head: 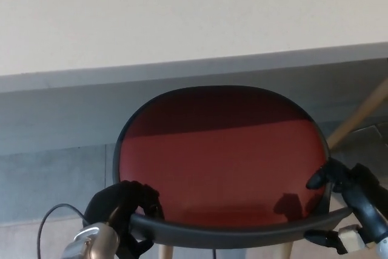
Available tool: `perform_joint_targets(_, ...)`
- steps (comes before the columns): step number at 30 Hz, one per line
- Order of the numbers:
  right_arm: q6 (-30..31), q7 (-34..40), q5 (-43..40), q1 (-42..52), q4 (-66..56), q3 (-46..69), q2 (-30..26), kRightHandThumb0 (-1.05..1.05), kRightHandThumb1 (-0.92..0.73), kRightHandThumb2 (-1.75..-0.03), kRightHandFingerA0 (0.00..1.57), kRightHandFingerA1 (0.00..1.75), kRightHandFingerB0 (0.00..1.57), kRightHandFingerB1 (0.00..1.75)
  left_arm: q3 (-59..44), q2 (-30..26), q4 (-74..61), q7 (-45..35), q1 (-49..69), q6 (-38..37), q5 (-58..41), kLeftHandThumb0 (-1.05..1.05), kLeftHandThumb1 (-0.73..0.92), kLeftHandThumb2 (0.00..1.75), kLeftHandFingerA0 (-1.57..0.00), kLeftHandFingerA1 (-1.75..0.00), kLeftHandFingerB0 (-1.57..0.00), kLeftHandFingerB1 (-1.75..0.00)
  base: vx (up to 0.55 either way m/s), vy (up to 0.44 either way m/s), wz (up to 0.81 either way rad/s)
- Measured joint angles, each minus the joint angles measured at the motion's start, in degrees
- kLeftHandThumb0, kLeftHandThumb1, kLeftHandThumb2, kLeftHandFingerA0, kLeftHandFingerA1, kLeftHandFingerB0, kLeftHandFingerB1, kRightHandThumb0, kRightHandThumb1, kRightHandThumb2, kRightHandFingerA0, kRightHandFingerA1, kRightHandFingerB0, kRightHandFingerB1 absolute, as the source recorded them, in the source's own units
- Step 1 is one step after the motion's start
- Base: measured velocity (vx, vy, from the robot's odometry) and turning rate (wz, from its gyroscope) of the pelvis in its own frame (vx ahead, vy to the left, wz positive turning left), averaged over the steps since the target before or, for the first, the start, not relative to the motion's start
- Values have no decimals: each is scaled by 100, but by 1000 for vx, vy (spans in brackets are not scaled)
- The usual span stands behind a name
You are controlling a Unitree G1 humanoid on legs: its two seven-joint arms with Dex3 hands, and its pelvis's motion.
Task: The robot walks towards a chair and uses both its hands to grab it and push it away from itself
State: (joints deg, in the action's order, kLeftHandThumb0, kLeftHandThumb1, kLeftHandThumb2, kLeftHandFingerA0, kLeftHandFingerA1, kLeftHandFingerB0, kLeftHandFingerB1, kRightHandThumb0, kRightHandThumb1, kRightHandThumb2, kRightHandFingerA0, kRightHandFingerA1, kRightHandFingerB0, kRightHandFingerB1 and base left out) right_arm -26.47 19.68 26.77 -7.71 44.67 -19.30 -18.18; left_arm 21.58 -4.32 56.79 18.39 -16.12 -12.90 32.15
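Head view shows us standing right over the round red-seated chair with its dark grey curved plastic rim (221, 238), which fills the middle of the picture just in front of us, with a pale table top and its grey edge beyond it. Our left hand (124, 213) is wrapped around the near-left part of the rim, black fingers (145, 201) curled over the top edge and onto the seat side, so we read it as gripping the chair. Our right hand (348, 201) sits at the near-right end of the rim, with one finger on the seat side and another below the bar; it does not look clamped on the rim yet, though the contact under the bar is partly hidden.

We judge that the grab is nearly made and the push is the next step. To do it well, we want both arms extending evenly, so the chair travels straight in under the table and does not swing to one side. Our hands sit high on the backrest, so a hard shove could tip the chair forward on its light wooden legs (357, 116); a slow, level push suits better. We should make both grips firm, since the smooth curved rim could slide through the fingers, and watch the grey floor (48, 174) ahead, which runs on under the table.
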Motion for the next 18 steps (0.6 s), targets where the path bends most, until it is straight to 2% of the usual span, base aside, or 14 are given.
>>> perform_joint_targets(1,-29,93,11,10,24,-1,20,-13,-58,-124,102,175,80,159,-6,0,5,27,0,-1,0,-17,-4,175,-157,-137,-155,-122,0,0,0)
perform_joint_targets(6,-186,579,7,94,214,80,235,-15,-57,-122,99,175,82,163,-31,5,47,184,1,-30,-7,-15,-6,175,-157,-139,-152,-125,0,0,0)
perform_joint_targets(7,-196,625,7,105,232,85,256,-16,-56,-123,96,171,85,156,-33,5,51,197,1,-33,-7,0,-6,175,-155,-144,-150,-130,0,0,0)
perform_joint_targets(8,-225,730,1,132,273,116,322,-16,-56,-123,96,171,85,156,-43,10,68,233,0,-43,-13,0,-6,175,-155,-144,-150,-130,0,0,0)
perform_joint_targets(14,-146,640,-472,284,316,581,941,-16,-55,-120,95,171,85,159,-298,193,285,341,-166,10,-173,1,-3,175,-156,-147,-149,-134,0,0,0)
perform_joint_targets(15,-121,622,-545,277,315,640,1000,-15,-52,-120,91,173,84,165,-314,228,307,357,-201,31,-186,11,0,169,-149,-145,-142,-134,0,0,0)
perform_joint_targets(16,-75,582,-640,210,409,688,1085,-19,-54,-118,91,175,81,167,-343,291,390,380,-267,79,-199,16,5,167,-156,-149,-147,-136,0,0,0)
perform_joint_targets(18,32,500,-727,-20,636,713,1132,-20,-56,-116,90,175,79,168,-389,388,558,406,-431,224,-208,14,2,172,-151,-144,-141,-132,0,0,0)
